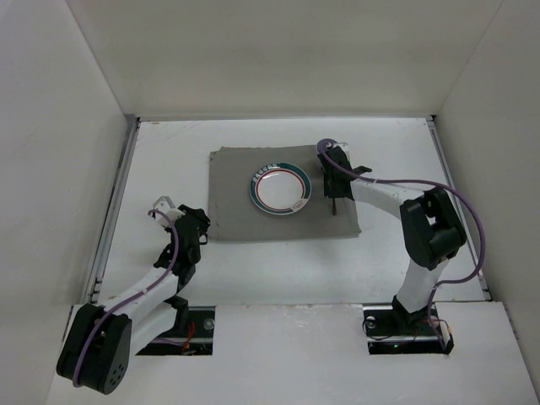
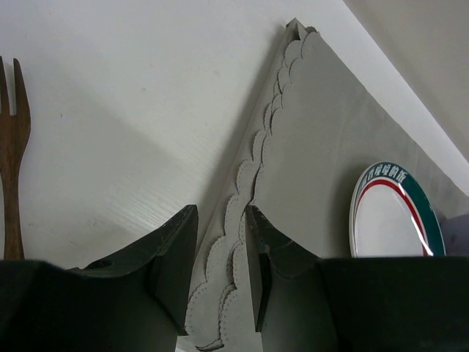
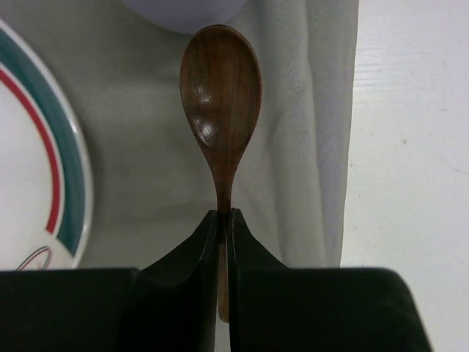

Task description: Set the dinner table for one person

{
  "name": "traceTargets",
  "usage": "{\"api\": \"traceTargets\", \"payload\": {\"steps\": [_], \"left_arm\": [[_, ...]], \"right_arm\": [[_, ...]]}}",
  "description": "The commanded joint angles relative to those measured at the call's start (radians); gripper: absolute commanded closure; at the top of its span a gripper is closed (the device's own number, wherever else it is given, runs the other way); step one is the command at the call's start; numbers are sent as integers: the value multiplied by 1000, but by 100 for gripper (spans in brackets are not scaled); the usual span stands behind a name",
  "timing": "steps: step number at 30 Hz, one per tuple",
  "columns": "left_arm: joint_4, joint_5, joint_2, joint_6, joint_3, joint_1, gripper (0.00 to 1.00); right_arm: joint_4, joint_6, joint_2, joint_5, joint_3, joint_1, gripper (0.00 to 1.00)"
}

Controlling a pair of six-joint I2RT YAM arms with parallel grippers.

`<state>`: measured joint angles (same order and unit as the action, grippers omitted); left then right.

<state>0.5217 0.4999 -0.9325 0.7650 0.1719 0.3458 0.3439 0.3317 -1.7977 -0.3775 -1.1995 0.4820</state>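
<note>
- Done so far, going by the layout: mat (image 1: 236, 194) spread mid-bench, plate (image 1: 280, 187) set on it, roughly centred.
- In hand now: spoon (image 3: 220, 95) going down on the mat's right strip, just beside the plate. Cannot tell whether touching the cloth or hanging just above it.
- Right tool (image 3: 226, 220) clenched on the spoon's thin handle, near the neck.
- Spoon's long axis running near-to-far, parallel to the mat's right edge; bowl pointing to the far side, hollow face up, handle end toward the arms.
- Left tool (image 2: 221, 220) above the mat's left scalloped edge, fingers partly apart with the hem below them. Not pinching it.
- Left to do, by judgement: let go of the spoon, then bring in the fork (image 2: 13, 161) — lying on bare bench left of the mat, tines pointing away from the left tool.
- Bench (image 1: 253, 270) itself: white, flat, filling the floor of the enclosure in front of both arm bases — long axis left to right in the top view, rails down its two short sides.
</note>
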Motion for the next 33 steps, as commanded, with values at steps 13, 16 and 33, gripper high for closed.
{"api": "traceTargets", "payload": {"steps": [13,16,33], "left_arm": [[47,2,0,13,11,6,70],[47,0,-11,13,11,3,70],[49,3,-6,8,12,2,70]], "right_arm": [[10,-34,-35,95,-46,26,87],[18,-8,-9,104,-28,31,87],[-3,44,53,43,15,37,59]]}}
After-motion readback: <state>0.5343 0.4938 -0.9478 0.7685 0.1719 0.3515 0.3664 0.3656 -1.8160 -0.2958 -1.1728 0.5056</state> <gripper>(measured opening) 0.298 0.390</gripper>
